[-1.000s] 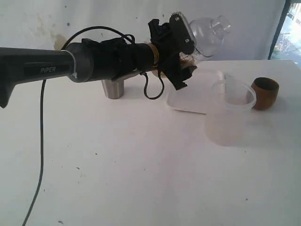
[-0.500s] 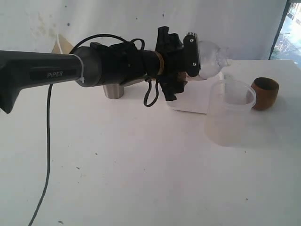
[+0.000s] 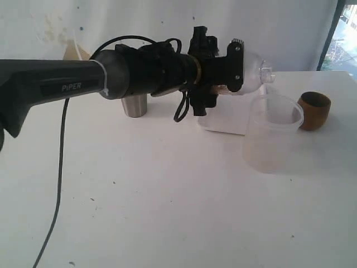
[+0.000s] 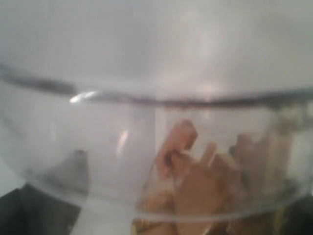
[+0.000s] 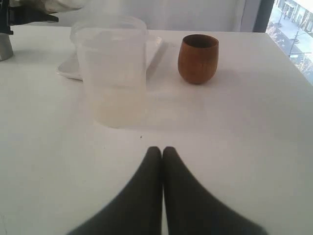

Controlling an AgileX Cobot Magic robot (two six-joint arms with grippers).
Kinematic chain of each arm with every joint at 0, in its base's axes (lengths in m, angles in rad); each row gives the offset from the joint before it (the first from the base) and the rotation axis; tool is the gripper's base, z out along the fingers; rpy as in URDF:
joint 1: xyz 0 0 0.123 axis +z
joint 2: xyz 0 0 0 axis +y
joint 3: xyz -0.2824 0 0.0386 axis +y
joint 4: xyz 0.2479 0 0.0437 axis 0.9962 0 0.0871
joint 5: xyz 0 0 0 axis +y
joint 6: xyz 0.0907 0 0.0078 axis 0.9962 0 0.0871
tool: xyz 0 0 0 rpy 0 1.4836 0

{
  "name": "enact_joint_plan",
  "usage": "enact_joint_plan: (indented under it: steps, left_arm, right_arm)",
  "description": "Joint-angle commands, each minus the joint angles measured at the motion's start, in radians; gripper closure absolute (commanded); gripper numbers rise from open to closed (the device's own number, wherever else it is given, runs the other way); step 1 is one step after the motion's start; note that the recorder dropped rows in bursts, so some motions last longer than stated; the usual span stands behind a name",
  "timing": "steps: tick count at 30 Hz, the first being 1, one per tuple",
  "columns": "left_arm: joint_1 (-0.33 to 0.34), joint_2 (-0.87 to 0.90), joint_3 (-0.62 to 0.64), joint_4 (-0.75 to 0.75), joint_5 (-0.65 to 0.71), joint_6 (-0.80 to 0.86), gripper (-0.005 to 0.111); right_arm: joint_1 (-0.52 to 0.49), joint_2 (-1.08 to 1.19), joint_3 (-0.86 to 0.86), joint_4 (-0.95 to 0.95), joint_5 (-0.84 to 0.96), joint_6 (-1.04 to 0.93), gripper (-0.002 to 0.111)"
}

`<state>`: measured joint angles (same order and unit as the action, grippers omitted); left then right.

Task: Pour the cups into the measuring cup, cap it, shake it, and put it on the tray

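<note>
Exterior view: measuring cup (image 3: 254,68) is clamped in the left claw (image 3: 237,70), lying on its side in the air w/ its clear rounded end pointing right. The claw's black fingers (image 3: 234,61) are spread wide around the cup's body. In this view the cup hangs above the white tray (image 3: 220,124), not touching it.

Left wrist view: clear wall of the cup fills the pic, w/ brown bits (image 4: 195,176) inside.

Frosted container (image 3: 272,137) stands upright just in front of the tray's right end. Wooden cup (image 3: 314,110) is upright to the right of it, apart. Steel tumbler (image 3: 134,105) stands on the tabletop (image 3: 167,195) left of the tray, partly behind the left arm.

Right wrist view: right claw (image 5: 162,156) is pinched closed, empty, well above the tabletop, near the container.
</note>
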<state>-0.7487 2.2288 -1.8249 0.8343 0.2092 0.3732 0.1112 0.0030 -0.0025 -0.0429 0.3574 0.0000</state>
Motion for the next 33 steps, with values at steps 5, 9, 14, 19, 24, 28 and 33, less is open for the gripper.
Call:
enact_joint_plan:
  steps: [5,9,14,19,24,28,33]
  left_arm:
    - [-0.031,-0.022,-0.026,0.128,0.072,0.002,0.107]
    - [-0.043,-0.022,-0.026,0.158,0.100,0.002,0.107]
    - [-0.061,-0.022,-0.038,0.200,0.160,0.002,0.107]
    - [-0.067,-0.022,-0.062,0.246,0.192,0.002,0.107]
    - [-0.082,-0.022,-0.062,0.312,0.200,0.002,0.107]
    - [-0.091,-0.022,-0.062,0.336,0.209,0.002,0.107]
    - [-0.102,-0.022,-0.062,0.385,0.217,0.002,0.107]
  right_arm:
    - [-0.002,-0.003,0.003,-0.006,-0.011,0.000,0.108]
    - [-0.002,-0.003,0.003,-0.006,-0.011,0.000,0.108]
    - [-0.002,-0.003,0.003,-0.006,-0.011,0.000,0.108]
    - [-0.002,-0.003,0.003,-0.006,-0.011,0.000,0.108]
    - [-0.002,-0.003,0.003,-0.006,-0.011,0.000,0.108]
    - [-0.002,-0.003,0.003,-0.006,-0.011,0.000,0.108]
    - [-0.002,-0.003,0.003,-0.006,-0.011,0.000,0.108]
